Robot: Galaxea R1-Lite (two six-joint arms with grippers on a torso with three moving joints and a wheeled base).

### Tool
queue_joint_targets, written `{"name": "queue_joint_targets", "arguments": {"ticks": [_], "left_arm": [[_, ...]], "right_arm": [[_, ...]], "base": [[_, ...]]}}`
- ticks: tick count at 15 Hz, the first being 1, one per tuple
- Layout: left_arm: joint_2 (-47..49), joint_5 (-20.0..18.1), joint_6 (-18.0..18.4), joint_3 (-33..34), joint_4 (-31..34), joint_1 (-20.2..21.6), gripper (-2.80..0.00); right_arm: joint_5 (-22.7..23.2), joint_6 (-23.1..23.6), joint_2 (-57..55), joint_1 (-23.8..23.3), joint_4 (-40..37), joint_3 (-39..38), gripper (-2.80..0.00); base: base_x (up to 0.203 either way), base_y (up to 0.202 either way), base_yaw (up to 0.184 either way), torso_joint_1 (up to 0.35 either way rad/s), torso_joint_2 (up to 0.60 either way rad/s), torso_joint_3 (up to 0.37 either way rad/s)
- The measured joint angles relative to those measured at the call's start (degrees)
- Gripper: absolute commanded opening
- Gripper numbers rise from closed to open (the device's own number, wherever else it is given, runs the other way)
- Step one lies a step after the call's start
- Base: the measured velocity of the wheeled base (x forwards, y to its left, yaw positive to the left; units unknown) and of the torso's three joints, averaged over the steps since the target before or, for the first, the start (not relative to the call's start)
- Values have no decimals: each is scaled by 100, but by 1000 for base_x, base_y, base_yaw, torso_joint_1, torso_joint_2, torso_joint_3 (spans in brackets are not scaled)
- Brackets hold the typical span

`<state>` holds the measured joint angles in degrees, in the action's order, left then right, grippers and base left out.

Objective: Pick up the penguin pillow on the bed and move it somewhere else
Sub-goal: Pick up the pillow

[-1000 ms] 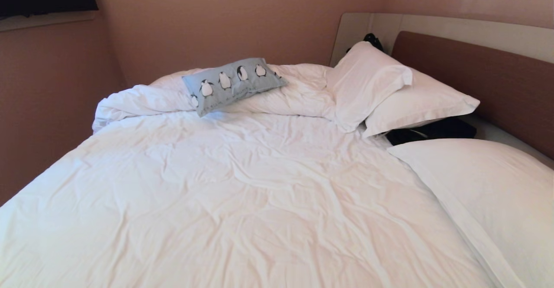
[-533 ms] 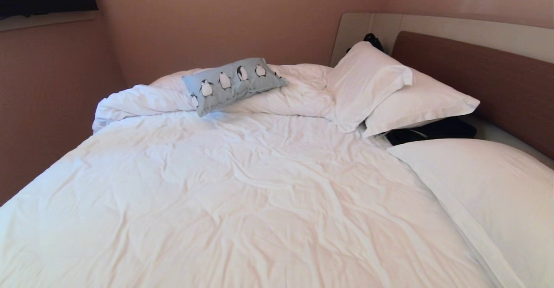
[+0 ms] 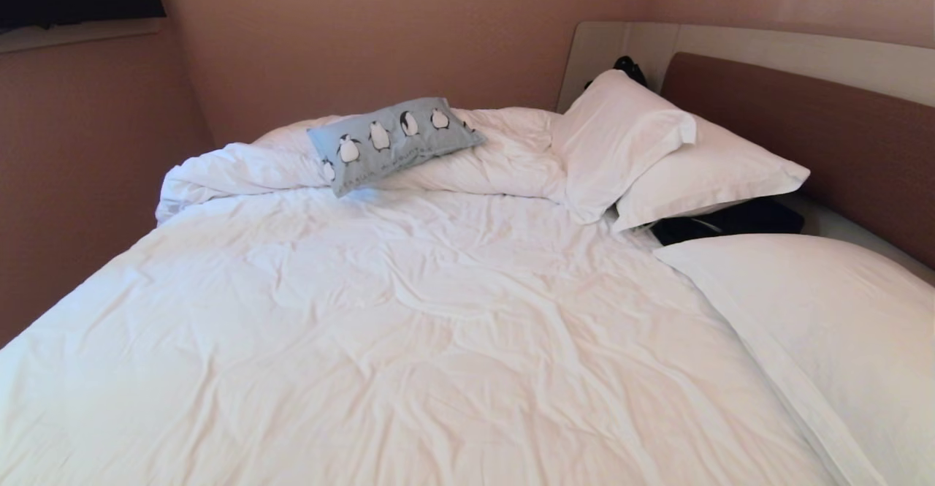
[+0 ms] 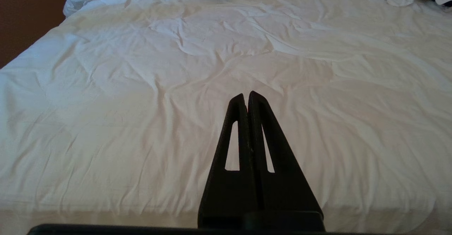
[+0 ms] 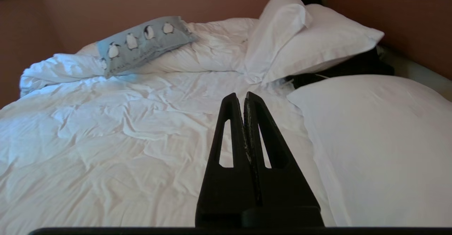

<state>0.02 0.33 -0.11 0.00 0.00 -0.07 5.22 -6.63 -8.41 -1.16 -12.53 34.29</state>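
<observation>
Here: one penguin pillow (image 3: 391, 141) on the bunched duvet (image 3: 241, 168), bed's (image 3: 409, 340) far side, eleven o'clock; three white pillows (image 3: 701, 172) toward two o'clock. Two tools, left tool (image 4: 246, 95) and right tool (image 5: 241, 96), both closed, empty.

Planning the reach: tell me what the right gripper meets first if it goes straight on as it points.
Probably the bed's rumpled white duvet; the right gripper, shut, aims between the penguin pillow and the stacked white pillows. Depth is unclear.
</observation>
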Motion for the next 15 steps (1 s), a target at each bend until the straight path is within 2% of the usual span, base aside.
{"name": "queue_joint_targets", "arguments": {"ticks": [3, 6, 9, 12, 15], "left_arm": [[0, -2, 0, 0, 0, -2, -280], [0, -2, 1, 0, 0, 0, -280], [0, 0, 1, 0, 0, -2, -280], [0, -1, 1, 0, 0, -2, -280], [0, -2, -3, 0, 0, 0, -280]], "right_arm": [[344, 57, 583, 9, 66, -497, -280], [429, 179, 767, 11, 107, -1084, -280], [254, 521, 819, 11, 121, -1518, -280], [-131, 825, 823, 11, 175, -2002, -280], [-396, 954, 823, 11, 362, -2404, -280]], "base": [[0, 0, 0, 0, 0, 0], [0, 0, 0, 0, 0, 0], [0, 0, 0, 0, 0, 0], [0, 0, 0, 0, 0, 0], [0, 0, 0, 0, 0, 0]]}}
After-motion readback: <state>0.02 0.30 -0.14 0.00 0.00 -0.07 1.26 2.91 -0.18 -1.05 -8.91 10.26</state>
